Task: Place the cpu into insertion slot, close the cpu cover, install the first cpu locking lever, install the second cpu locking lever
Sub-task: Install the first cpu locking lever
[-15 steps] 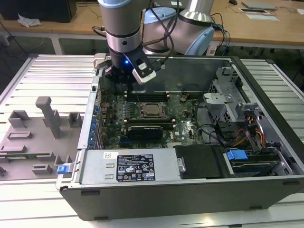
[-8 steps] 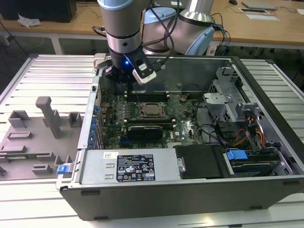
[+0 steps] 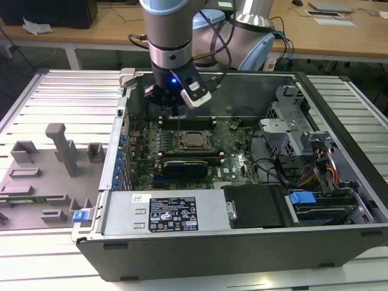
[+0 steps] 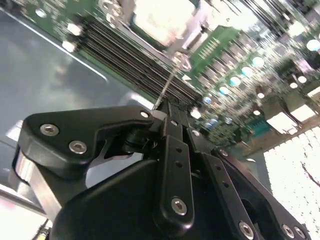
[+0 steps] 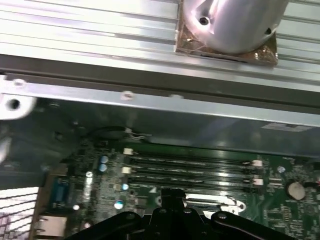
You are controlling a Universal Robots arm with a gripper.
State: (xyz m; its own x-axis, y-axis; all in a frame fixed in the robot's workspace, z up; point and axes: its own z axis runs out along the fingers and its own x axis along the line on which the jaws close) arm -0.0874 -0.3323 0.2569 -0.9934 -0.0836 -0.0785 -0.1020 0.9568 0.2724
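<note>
In the exterior view my gripper (image 3: 174,108) hangs inside the open computer case, just behind the insertion slot (image 3: 182,134) on the green board. The cpu (image 3: 194,140) lies flat in the slot, its pale metal top showing. The cpu cover (image 3: 205,145) frames it and looks to lie down around it. A thin wire locking lever (image 4: 170,82) rises from the socket edge toward my fingertips (image 4: 161,107), which are shut. The cpu (image 4: 162,17) appears bright and blurred beyond it. In the first wrist view my gripper (image 5: 172,200) points at the board.
Long black memory slots (image 5: 190,170) run beside the socket, under the gripper. A black card (image 3: 185,167) sits in front of the socket. A power supply box (image 3: 163,212) and drive bays (image 3: 303,151) occupy the case. A grey fixture tray (image 3: 48,170) lies at the exterior view's left.
</note>
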